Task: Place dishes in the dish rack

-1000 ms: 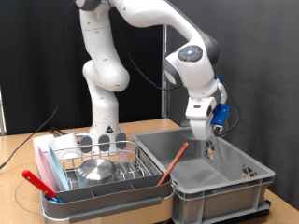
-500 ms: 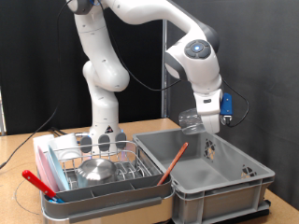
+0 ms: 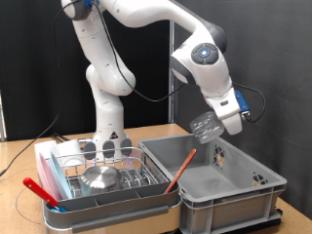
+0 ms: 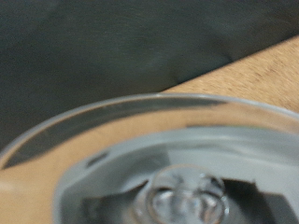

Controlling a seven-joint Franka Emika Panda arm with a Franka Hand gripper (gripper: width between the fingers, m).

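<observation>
My gripper is shut on a clear glass piece and holds it tilted in the air above the large grey bin. In the wrist view the glass's rim fills the picture, with the grey bin seen through it. The dish rack, silver wire in a grey tray, stands at the exterior view's left, beside the bin. A small steel bowl lies upside down in it. A pale plate leans at the rack's left end.
A thin orange-brown stick leans in the rack's right-end holder. A red utensil lies across the rack's front left corner. The robot's base stands behind the rack on the wooden table.
The gripper has risen from the bin's rim with the glass, moved slightly to the exterior view's right, and tilted the glass.
</observation>
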